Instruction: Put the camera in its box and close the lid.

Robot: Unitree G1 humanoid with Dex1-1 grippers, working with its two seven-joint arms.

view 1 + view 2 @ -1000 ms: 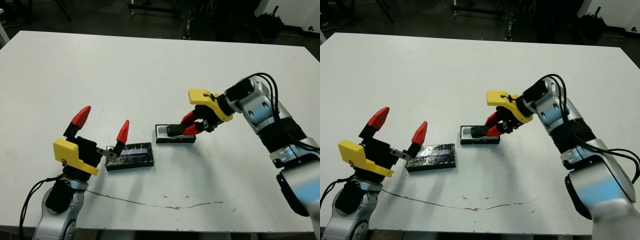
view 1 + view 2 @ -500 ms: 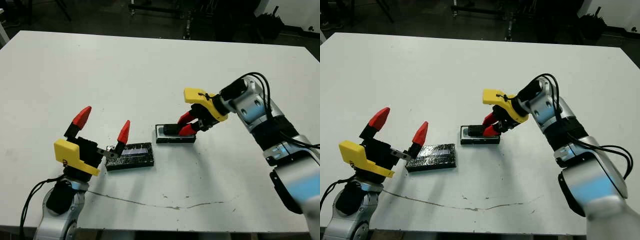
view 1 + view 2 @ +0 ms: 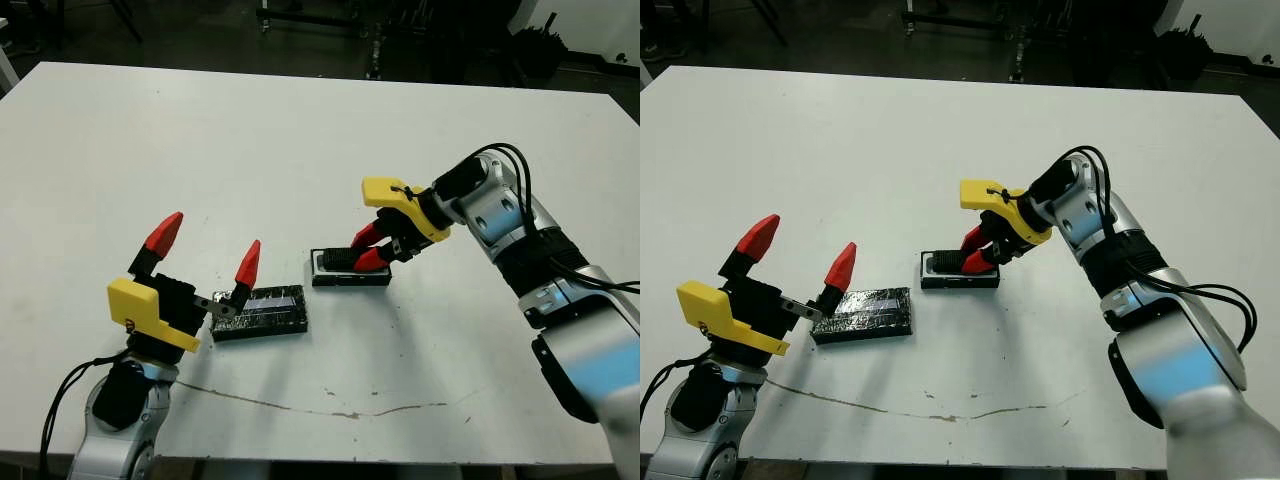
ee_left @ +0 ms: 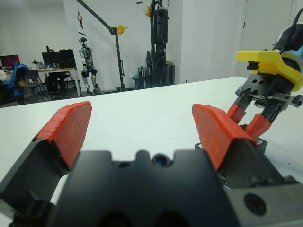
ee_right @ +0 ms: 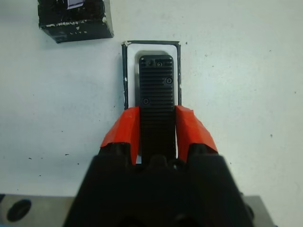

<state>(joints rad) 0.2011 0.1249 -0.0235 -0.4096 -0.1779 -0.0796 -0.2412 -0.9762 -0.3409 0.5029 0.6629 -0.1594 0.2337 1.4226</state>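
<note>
Camera [image 5: 156, 90] clamped between right gripper [image 5: 158, 130] jaws over box [image 5: 127, 71]; left gripper [image 3: 203, 251] spread, lid [image 3: 262, 312] just beyond.

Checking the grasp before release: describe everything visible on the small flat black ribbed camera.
The small flat black ribbed camera is a thin, matte slab with rounded corners; its top shows fine cross ribs and a few small screws. It lies lengthwise over the white hollow of the shallow black box, with white lining showing around its far end. The right gripper clamps its near end, one red finger on each long side. Whether it is fully seated cannot be told.
</note>
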